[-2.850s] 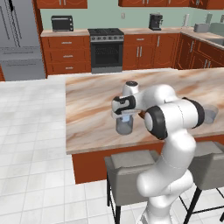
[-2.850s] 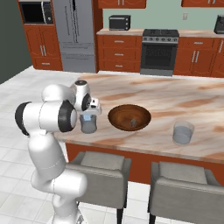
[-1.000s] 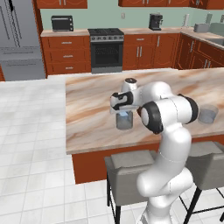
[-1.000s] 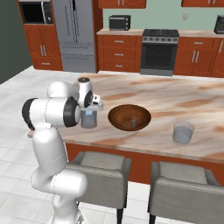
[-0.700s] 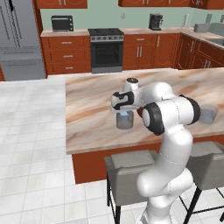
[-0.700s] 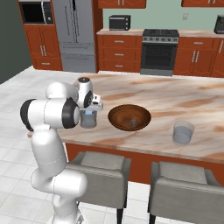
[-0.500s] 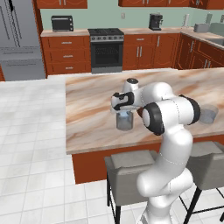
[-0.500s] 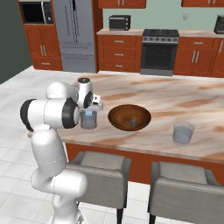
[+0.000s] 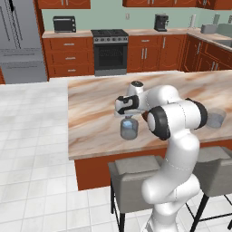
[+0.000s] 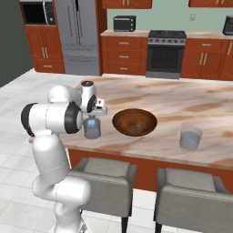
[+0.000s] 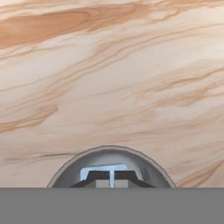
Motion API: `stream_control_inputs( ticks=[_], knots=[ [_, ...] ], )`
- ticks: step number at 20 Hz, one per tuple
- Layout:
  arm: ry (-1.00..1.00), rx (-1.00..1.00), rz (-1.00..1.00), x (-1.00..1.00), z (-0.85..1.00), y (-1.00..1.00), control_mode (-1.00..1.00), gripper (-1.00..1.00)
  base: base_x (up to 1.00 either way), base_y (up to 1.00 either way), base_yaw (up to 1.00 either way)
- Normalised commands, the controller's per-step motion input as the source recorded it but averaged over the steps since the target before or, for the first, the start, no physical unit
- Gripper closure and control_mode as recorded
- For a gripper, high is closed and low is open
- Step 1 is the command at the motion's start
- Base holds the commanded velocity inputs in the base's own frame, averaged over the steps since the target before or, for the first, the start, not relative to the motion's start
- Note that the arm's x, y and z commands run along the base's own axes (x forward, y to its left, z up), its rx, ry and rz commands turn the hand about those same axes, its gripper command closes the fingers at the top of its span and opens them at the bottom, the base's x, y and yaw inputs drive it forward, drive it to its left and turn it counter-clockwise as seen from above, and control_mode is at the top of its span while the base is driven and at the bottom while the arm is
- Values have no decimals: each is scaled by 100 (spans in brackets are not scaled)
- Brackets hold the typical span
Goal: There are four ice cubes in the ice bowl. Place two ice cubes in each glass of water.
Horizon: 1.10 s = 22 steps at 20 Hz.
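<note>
- No brand, label or legible writing is seen on any item.
- A marble-patterned island counter [image 9: 95, 113] carries the task's things; two grey stools [image 10: 107, 182] are tucked under its near edge, and a stove [image 10: 165, 53], a refrigerator [image 10: 78, 29] and a microwave [image 10: 35, 12] are seen along the back wall.
- The gripper [image 10: 93, 116] is held just above the near glass [image 10: 92, 128], pointing down into its mouth; in the left base view the same glass [image 9: 129, 129] is seen directly below the hand.
- In the hand view the two fingertips [image 11: 99, 176] are seen almost together over the glass rim [image 11: 65, 164], with a pale blue ice cube [image 11: 104, 169] showing between and just behind them; the jaws appear closed on that cube, just inside the glass rim.
- The ice bowl [image 10: 134, 122] is set just beside the near glass, toward the second glass, and its contents are too small to be told.
- The second glass [image 10: 190, 138] stands well apart, past the bowl, near the counter's front edge.
- Only the ice cube is seen between the gripper and the near glass.
</note>
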Motion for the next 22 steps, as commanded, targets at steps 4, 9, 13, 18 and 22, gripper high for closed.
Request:
stream_control_inputs(
  ticks=[4, 9, 13, 18, 22],
  knots=[
    [0, 1, -5, -55, 1, -26, -100, 100, 0, 0, 0],
    [1, 0, -21, -100, 0, -77, -100, 100, 0, 0, 0],
    [7, -2, -32, -98, 2, -73, -100, 100, 0, 0, 0],
    [12, -7, -34, -80, 24, -56, -100, 100, 0, 0, 0],
    [6, -12, -12, -60, 45, -24, -100, 100, 0, 0, 0]
  ],
)
